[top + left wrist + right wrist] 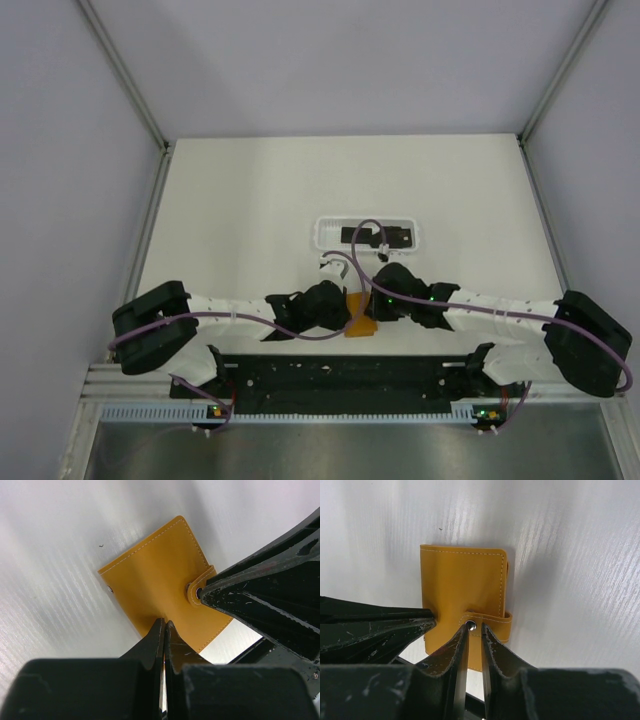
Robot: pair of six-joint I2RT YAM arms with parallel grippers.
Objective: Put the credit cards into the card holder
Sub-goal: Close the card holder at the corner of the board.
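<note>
Top view: card holder (360,326), orange, folded shut, lies on the bench (250,200) near its front edge. Dark credit cards (349,236) sit in a white tray (390,219) beyond it.

Left wrist: left claw (164,626) is together, tips on the holder's near edge. It should pin firmly.

Right wrist: right claw (474,629) is narrowly apart, astride the end of the tab (487,620); I cannot tell if it grips. Best to peel the tab upward without dragging the holder.
</note>
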